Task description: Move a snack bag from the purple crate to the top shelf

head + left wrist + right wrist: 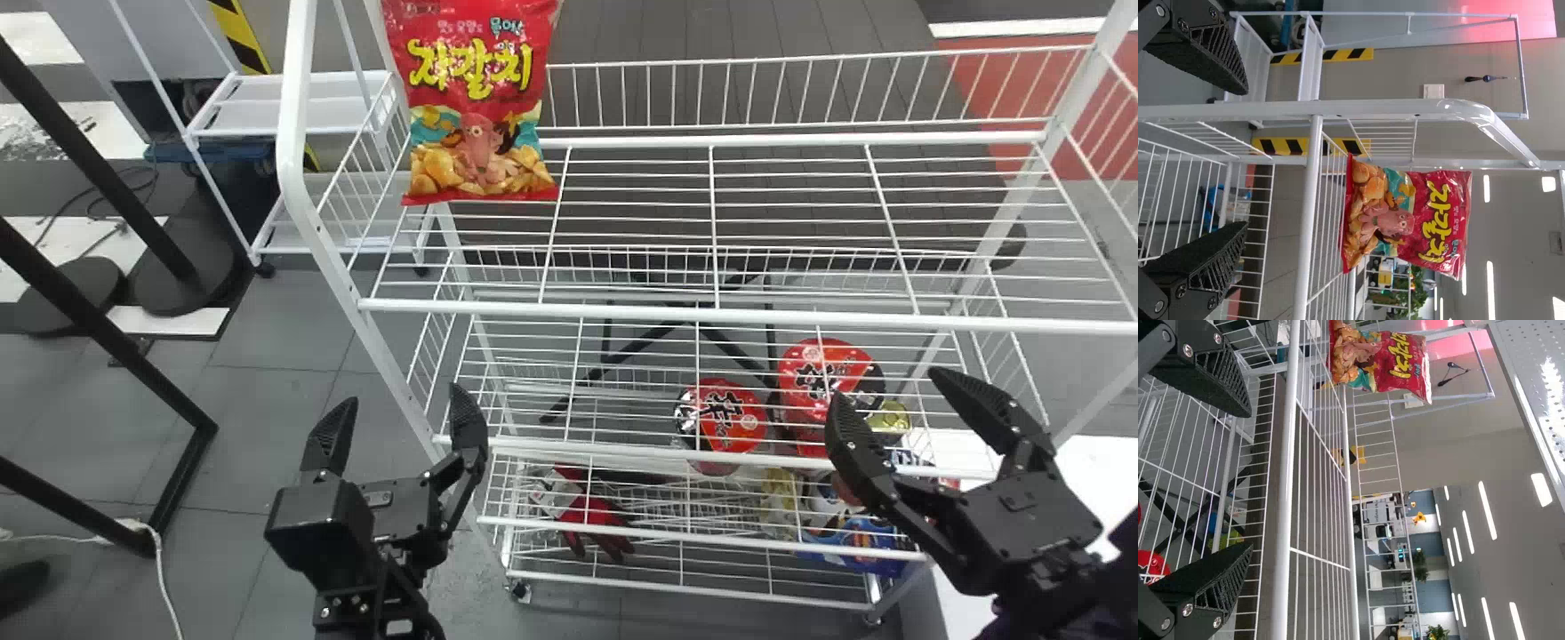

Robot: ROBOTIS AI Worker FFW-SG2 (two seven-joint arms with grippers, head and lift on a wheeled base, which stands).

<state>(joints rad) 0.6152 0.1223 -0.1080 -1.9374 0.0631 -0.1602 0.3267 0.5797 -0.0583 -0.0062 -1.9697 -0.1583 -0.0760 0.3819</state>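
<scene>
Left end effector [391,427], ribbed black fingers spread, nothing between. Red glossy pillow-shaped snack bag [480,107] upright on top shelf [711,222], white wire grid, left end. Right end effector [889,400]: tapered, ribbed, also open, empty.

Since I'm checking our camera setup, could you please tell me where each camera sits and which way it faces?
Head view: on the head, looking forward and down at the top shelf; shows left jaws and right jaws, open.
Left wrist view: on that wrist, facing the snack bag; shows left jaws.
Right wrist view: on that wrist, facing across the shelf toward ceiling lights; shows right jaws.
Both wrist views share the bag.
</scene>
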